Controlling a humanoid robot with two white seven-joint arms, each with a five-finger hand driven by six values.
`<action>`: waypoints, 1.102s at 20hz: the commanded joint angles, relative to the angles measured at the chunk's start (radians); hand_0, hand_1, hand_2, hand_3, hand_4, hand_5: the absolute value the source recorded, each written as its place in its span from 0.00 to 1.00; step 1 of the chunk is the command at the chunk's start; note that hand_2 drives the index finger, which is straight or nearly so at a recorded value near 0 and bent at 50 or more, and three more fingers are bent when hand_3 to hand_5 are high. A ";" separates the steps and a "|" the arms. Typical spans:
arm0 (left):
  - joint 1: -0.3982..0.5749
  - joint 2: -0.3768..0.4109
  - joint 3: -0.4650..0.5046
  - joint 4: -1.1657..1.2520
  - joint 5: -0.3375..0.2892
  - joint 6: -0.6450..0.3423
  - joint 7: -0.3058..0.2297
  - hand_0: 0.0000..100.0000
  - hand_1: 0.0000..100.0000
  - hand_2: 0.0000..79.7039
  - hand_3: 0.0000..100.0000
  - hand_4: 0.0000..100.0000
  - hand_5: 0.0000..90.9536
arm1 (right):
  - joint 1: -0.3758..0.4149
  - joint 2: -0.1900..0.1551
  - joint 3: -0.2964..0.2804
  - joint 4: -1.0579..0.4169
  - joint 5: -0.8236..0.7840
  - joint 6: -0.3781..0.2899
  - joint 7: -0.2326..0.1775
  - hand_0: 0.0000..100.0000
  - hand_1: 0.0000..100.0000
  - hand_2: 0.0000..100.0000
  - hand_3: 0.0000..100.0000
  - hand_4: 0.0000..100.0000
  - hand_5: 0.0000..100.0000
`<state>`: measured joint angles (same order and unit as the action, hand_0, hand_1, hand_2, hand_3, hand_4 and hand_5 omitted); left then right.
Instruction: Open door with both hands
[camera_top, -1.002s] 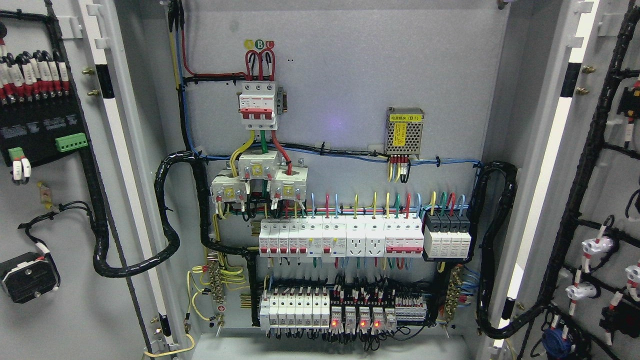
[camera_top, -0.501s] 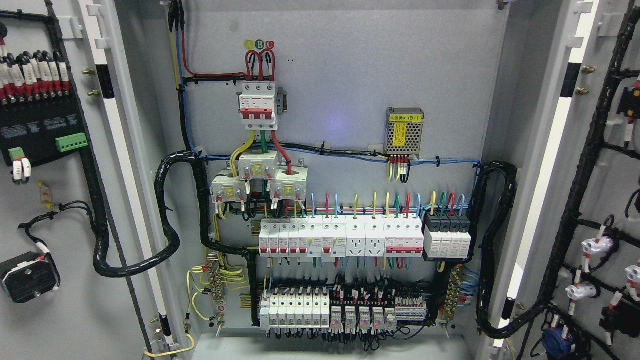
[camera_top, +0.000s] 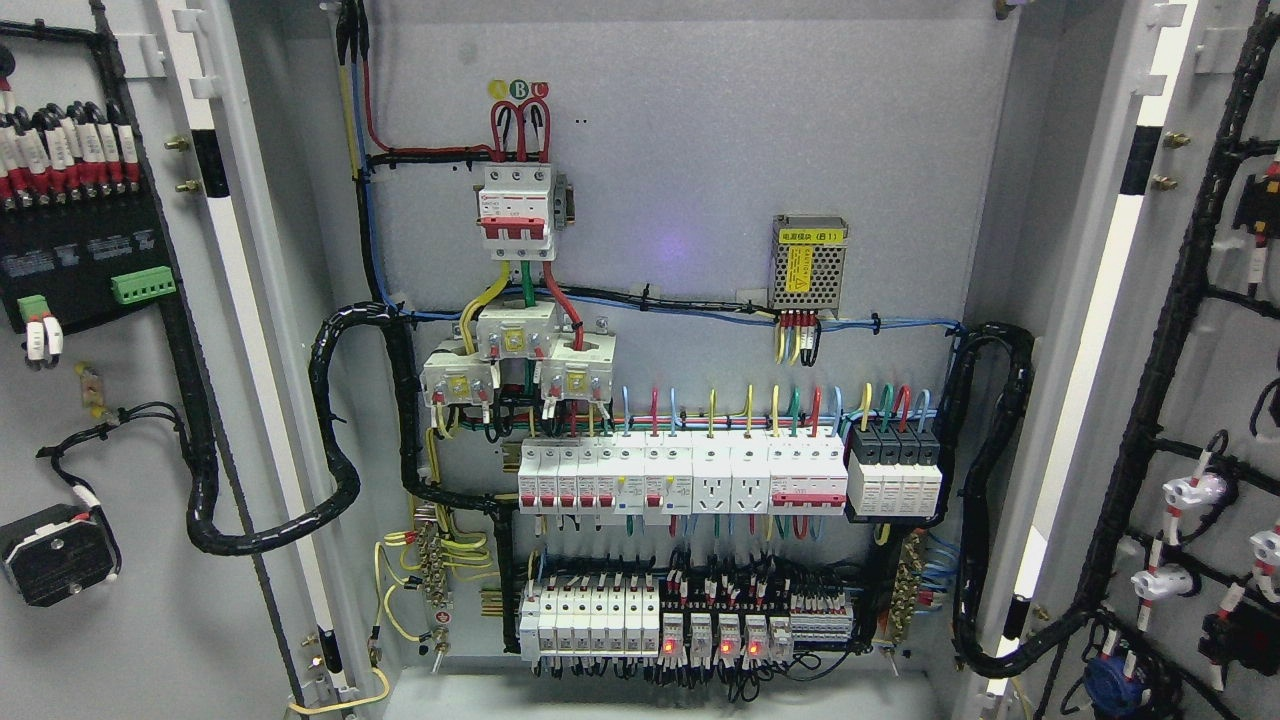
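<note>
The grey electrical cabinet stands wide open in the head view. Its left door (camera_top: 130, 420) is swung out to the left and shows its inner side with a black terminal block (camera_top: 75, 250) and a black cable bundle (camera_top: 270, 530). Its right door (camera_top: 1210, 400) is swung out to the right, with black wiring and white connectors on its inner side. Between them lies the back panel (camera_top: 700, 180) with rows of breakers (camera_top: 720, 480). Neither of my hands nor any arm shows in the picture.
On the back panel sit a red-and-white main breaker (camera_top: 516, 212), a small metal power supply (camera_top: 808, 262), and a lower row of relays with red lamps (camera_top: 720, 635). Thick black cable looms (camera_top: 985, 500) run from the panel to both doors.
The doors and camera have not moved. Only the red lamps on the lower relays blink: lit, then mostly dark, now lit again.
</note>
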<state>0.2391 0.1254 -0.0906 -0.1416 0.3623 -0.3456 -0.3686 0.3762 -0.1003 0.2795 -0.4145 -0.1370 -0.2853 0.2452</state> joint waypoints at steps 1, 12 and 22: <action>-0.058 -0.053 -0.006 0.324 -0.009 0.000 -0.004 0.00 0.00 0.00 0.00 0.00 0.00 | -0.069 0.074 -0.008 0.166 0.045 0.086 -0.093 0.00 0.00 0.00 0.00 0.00 0.00; -0.078 -0.078 -0.008 0.339 -0.009 0.091 0.019 0.00 0.00 0.00 0.00 0.00 0.00 | -0.131 0.091 -0.006 0.171 0.051 0.236 -0.106 0.00 0.00 0.00 0.00 0.00 0.00; -0.101 -0.069 -0.008 0.275 -0.009 0.106 0.178 0.00 0.00 0.00 0.00 0.00 0.00 | -0.131 0.103 -0.008 0.203 0.050 0.239 -0.106 0.00 0.00 0.00 0.00 0.00 0.00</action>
<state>0.1487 0.0620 -0.0970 0.1381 0.3531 -0.2407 -0.2142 0.2497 -0.0138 0.2733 -0.2771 -0.0878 -0.0476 0.1401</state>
